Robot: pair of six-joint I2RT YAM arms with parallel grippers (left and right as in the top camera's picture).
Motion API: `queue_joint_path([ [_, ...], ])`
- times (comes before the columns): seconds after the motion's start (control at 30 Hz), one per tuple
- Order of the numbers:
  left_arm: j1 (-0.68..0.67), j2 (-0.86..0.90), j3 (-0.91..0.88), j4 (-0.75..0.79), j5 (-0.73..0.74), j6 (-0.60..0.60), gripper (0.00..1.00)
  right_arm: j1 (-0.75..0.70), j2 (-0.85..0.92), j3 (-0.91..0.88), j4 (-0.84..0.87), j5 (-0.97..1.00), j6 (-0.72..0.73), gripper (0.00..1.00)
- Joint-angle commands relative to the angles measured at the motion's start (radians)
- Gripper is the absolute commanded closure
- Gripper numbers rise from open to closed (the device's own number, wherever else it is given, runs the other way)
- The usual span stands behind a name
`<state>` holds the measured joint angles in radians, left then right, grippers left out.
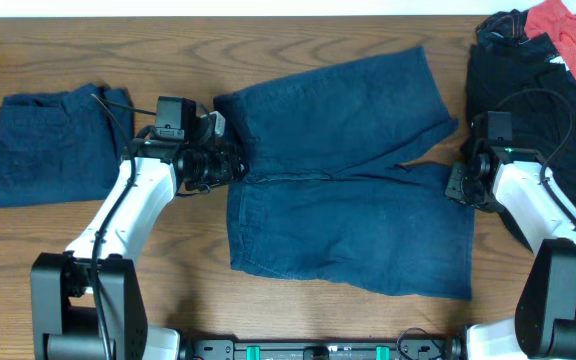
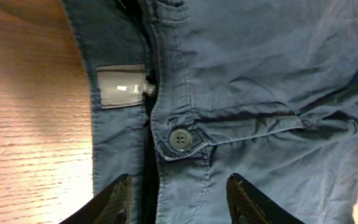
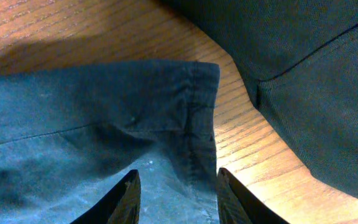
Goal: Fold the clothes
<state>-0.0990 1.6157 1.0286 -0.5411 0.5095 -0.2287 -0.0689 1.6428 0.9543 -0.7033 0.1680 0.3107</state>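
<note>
Shorts of dark navy denim-like cloth (image 1: 353, 190) lie mid-frame, long axis left to right: waistband (image 2: 173, 74) at the left gripper (image 1: 230, 164), leg hem (image 3: 197, 112) at the right gripper (image 1: 459, 185), both half open, gripping nothing.

Shorts in the middle of the table, other garments to either side.

The shorts (image 1: 348, 190) lie spread flat on the middle of the table (image 1: 298, 30), waistband toward the left edge and legs toward the right edge. A folded garment (image 1: 53, 145) lies near the left edge, apart from the shorts. A heap of clothes (image 1: 528, 110) sits at the far right corner and runs down the right edge, just beside the leg hems. The left gripper (image 1: 230, 163) hangs over the waistband, between the folded garment and the shorts. On the waistband, the label (image 2: 122, 86) lies beside the button (image 2: 179, 138). The right gripper (image 1: 458, 185) is over a corner of the near leg's hem, between the shorts and the heap.
</note>
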Motion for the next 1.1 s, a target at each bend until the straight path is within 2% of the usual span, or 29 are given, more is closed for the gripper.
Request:
queue_joint_path([
  [0.0,0.001,0.035,-0.005,-0.004,0.03,0.01,0.49,-0.001,-0.014,0.012,-0.004,0.0,0.006,0.61],
  [0.27,-0.045,0.157,-0.01,0.028,0.036,0.006,0.5,-0.001,-0.014,0.012,-0.016,0.0,0.006,0.61],
  [0.33,-0.058,0.18,-0.01,0.031,0.045,0.006,0.59,-0.001,-0.014,0.012,-0.016,0.0,0.006,0.62],
  [0.43,-0.067,0.189,-0.01,0.016,0.045,0.007,0.94,-0.001,-0.014,0.012,-0.017,0.0,0.006,0.62],
  [0.57,-0.033,0.161,-0.009,-0.036,0.002,0.018,0.94,-0.001,-0.014,0.012,-0.023,0.0,0.006,0.62],
  [0.67,0.005,0.122,-0.008,-0.072,-0.151,-0.041,0.94,-0.001,-0.014,0.012,-0.025,0.0,0.006,0.62],
  [0.73,0.01,0.113,-0.008,-0.047,-0.21,-0.084,0.94,-0.001,-0.014,0.012,-0.025,0.0,0.006,0.63],
  [0.87,-0.006,0.119,-0.008,-0.008,-0.214,-0.082,0.94,-0.001,-0.014,0.012,-0.026,-0.009,0.006,0.64],
  [1.07,-0.007,0.119,-0.008,0.04,-0.329,-0.079,0.94,-0.001,-0.014,0.012,-0.057,-0.026,-0.002,0.62],
])
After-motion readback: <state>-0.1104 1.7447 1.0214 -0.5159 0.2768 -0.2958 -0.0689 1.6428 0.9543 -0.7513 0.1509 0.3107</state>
